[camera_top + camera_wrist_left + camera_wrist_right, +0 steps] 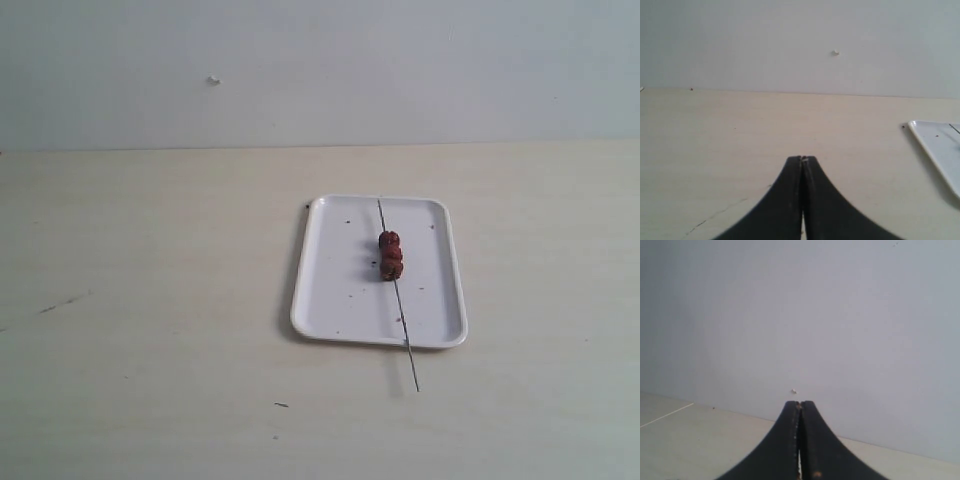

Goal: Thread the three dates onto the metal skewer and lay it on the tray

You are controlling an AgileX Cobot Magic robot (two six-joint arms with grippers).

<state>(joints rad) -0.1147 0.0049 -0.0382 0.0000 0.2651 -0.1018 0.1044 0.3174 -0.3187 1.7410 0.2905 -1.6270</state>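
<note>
The white tray [345, 290] lies right of the table's middle in the exterior view. Across it rests the thin metal skewer [400, 305], its near end sticking out past the tray's front rim onto the table. The three dates [390, 255] sit threaded on it in a tight dark red-brown row. Neither arm appears in the exterior view. My left gripper [802, 159] is shut and holds nothing, well above bare table, with a corner of the tray [940, 145] off to one side. My right gripper [799, 403] is also shut and holds nothing, facing the wall.
The pale wooden table [150, 300] stretches wide around the tray, with a few small dark marks [281, 405] near its front. A plain white wall [300, 70] rises behind it, with a small fleck [213, 80] on it.
</note>
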